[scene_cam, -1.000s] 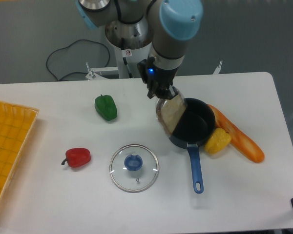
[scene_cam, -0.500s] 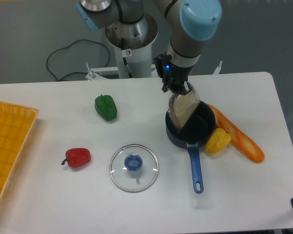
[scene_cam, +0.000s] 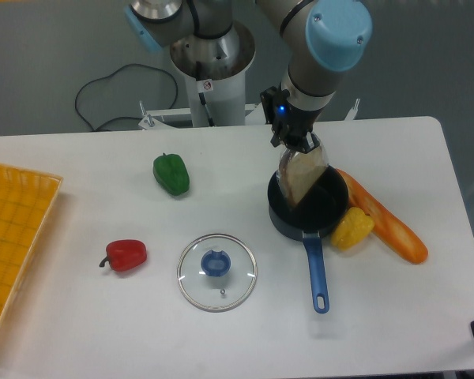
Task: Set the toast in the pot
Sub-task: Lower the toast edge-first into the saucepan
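The toast [scene_cam: 302, 177], a tan slice with a darker crust, hangs tilted from my gripper [scene_cam: 299, 145], which is shut on its top edge. Its lower corner reaches down over the dark round pot [scene_cam: 310, 209] with the long blue handle [scene_cam: 317, 268]. Whether the slice touches the pot's inside I cannot tell. The gripper stands just above the pot's back rim.
A long orange loaf [scene_cam: 385, 217] and a yellow pepper [scene_cam: 352, 228] lie right beside the pot. A glass lid with a blue knob [scene_cam: 216, 271], a red pepper [scene_cam: 126, 255] and a green pepper [scene_cam: 171, 174] sit to the left. A yellow basket [scene_cam: 16, 237] is at the left edge.
The gripper has carried the toast to the right, from the pot's left rim to over the pot's middle.
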